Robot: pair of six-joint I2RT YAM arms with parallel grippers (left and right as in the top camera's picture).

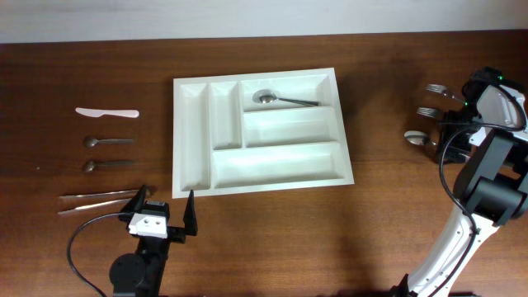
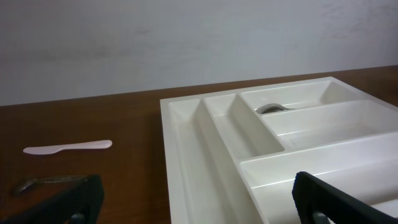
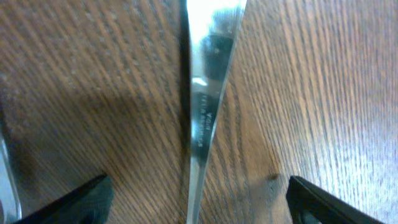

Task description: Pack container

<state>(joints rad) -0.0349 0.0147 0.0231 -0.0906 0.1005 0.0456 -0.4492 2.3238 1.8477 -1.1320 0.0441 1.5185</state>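
Note:
The container [image 1: 191, 132], a white tray with five compartments, lies mid-table. One metal spoon [image 1: 280, 100] rests in its far long compartment. My left gripper [image 1: 167, 202] hovers at the tray's near-left corner, open and empty; in the left wrist view the tray's rim [image 2: 180, 162] runs between its fingers. At the right my right gripper [image 3: 199, 205] is low over the wood, open, its dark fingertips [image 3: 81, 202] on either side of a shiny metal cutlery handle [image 3: 208, 93] without touching it. From overhead the right arm hides that gripper.
Left of the tray lie a white plastic knife [image 1: 107, 112], two spoons [image 1: 107, 142] and a pair of long tongs [image 1: 99, 200]. At the right, two forks [image 1: 436, 89] and a spoon [image 1: 417, 139] stick out from under the right arm [image 1: 487, 165].

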